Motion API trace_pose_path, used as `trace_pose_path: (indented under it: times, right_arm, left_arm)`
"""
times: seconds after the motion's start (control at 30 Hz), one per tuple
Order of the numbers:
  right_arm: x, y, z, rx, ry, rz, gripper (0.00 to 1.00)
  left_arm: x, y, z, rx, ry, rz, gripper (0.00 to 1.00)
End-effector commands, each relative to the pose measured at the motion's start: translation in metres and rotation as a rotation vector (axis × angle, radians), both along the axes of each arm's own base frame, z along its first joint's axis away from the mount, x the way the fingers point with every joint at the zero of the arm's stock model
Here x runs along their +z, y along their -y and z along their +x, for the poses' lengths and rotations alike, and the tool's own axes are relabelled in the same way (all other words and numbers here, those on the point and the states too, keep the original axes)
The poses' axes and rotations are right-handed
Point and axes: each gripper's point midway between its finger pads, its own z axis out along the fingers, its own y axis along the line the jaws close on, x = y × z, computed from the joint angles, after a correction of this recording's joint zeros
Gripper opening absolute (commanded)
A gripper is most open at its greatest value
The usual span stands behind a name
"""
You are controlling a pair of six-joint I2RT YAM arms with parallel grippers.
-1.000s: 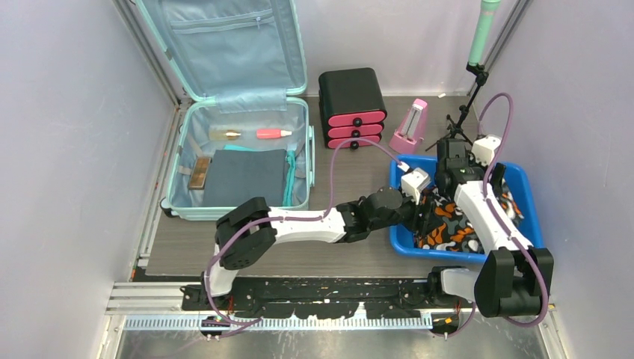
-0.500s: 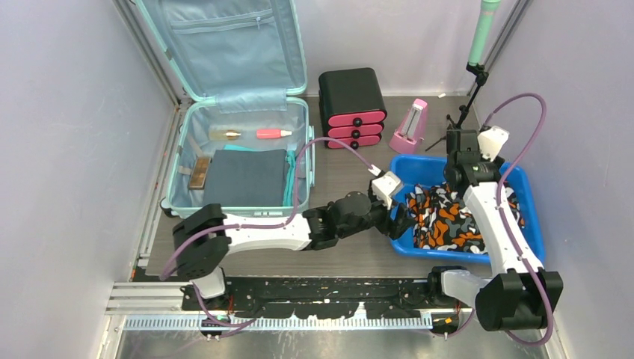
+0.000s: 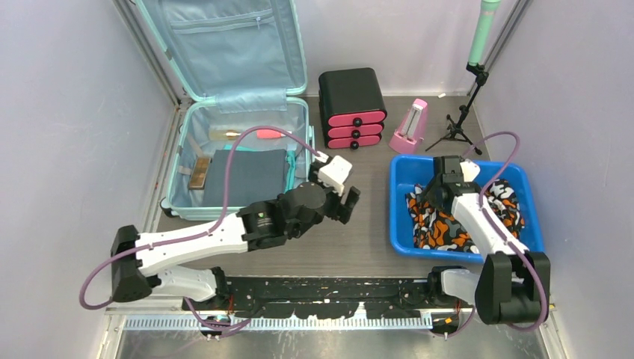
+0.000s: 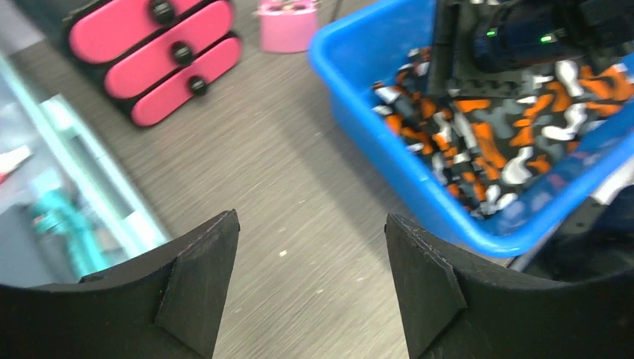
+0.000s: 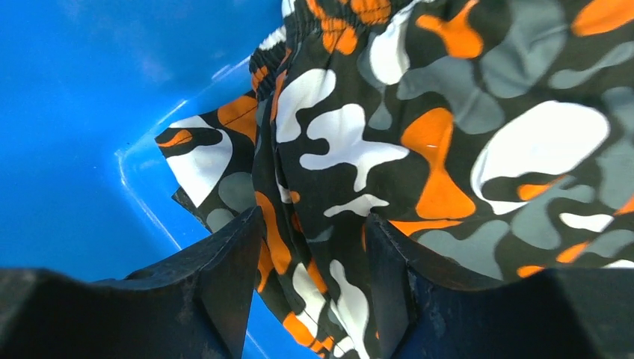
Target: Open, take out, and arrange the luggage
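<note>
The luggage, a pale mint suitcase, lies open at the back left, its lid leaning on the wall. Inside lie a folded grey cloth, a brown item, a bottle and a white-capped pink tube. My left gripper hangs open over bare table between the suitcase and the blue tub, with nothing between its fingers. My right gripper is down in the tub, jaws apart, with a fold of the orange camouflage cloth between them.
A black drawer box with pink drawers stands behind the left gripper. A pink holder and a small tripod with a mint rod stand at the back right. Walls close in on both sides.
The left arm has drawn back out of the tub, leftward toward the suitcase, with its jaws wider. The right gripper has moved from the tub's back to its left side, low over the cloth.
</note>
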Motion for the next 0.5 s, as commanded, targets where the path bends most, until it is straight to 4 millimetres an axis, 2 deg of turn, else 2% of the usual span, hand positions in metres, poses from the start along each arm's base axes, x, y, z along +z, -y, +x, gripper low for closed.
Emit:
trace_pose_path:
  times: [0.0, 0.1, 0.2, 0.33, 0.47]
  right_arm:
    - [-0.014, -0.015, 0.020, -0.017, 0.044, 0.100, 0.57]
    - [-0.015, -0.015, 0.022, -0.013, 0.045, 0.097, 0.55]
    - [-0.005, -0.006, 0.021, -0.025, 0.055, 0.051, 0.55]
    - [0.026, -0.003, 0.025, -0.017, 0.103, 0.026, 0.58]
    - [0.058, -0.002, 0.024, -0.008, 0.148, 0.020, 0.73]
  left_arm:
    - [-0.023, -0.065, 0.015, 0.157, -0.006, 0.175, 0.75]
    - [-0.023, -0.098, 0.023, 0.237, 0.007, 0.209, 0.75]
    - [-0.024, -0.128, 0.031, 0.293, -0.016, 0.205, 0.75]
    - [-0.033, -0.163, 0.040, 0.371, -0.045, 0.217, 0.75]
    - [-0.033, -0.187, 0.040, 0.423, -0.034, 0.219, 0.75]
